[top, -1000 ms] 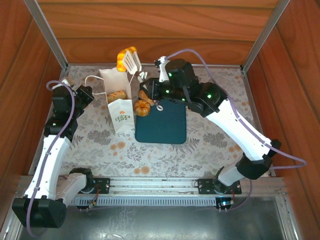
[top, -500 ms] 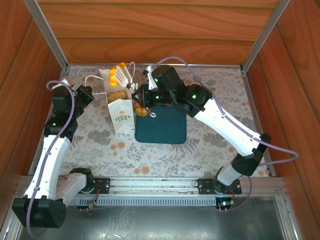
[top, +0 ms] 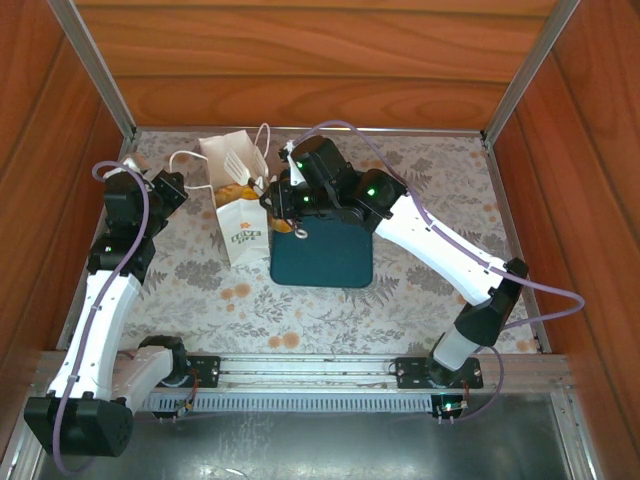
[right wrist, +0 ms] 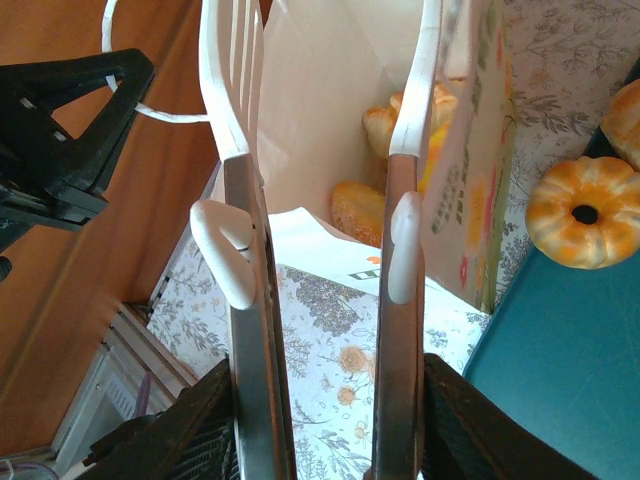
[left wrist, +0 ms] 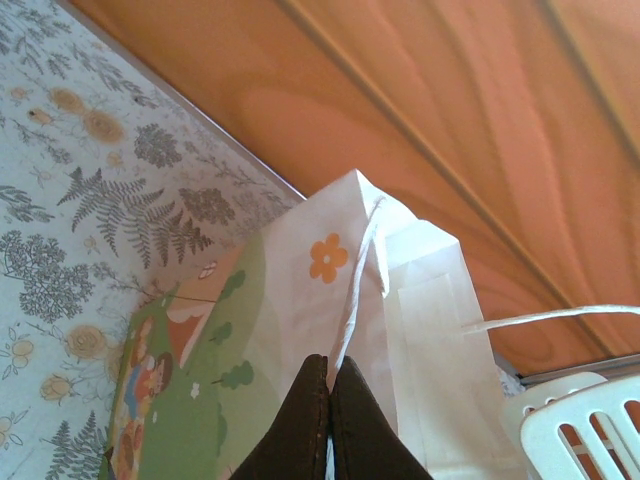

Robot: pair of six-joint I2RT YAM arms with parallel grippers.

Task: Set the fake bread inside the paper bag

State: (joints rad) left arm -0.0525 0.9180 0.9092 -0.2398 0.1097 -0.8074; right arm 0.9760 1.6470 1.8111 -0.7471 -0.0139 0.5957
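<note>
Right pincer (right wrist: 325, 80): the white slatted tips of the tongs you hold stand apart with nothing between them, reaching into the mouth of the paper bag (right wrist: 310, 120).
Fake bread (right wrist: 360, 205): golden rolls lie inside the bag, just past the tongs' tips.
Ring bun (right wrist: 585, 210): it sits to the pincer's right, on the teal tray (right wrist: 560, 400).
Left pincer (left wrist: 329, 375): your dark fingers are pressed together on the bag's cord handle (left wrist: 358, 290).
Bag position: it stands upright between your two pincers, just beside the tray.

Wooden walls (top: 320, 70); floral cloth (top: 430, 270), apparently.
</note>
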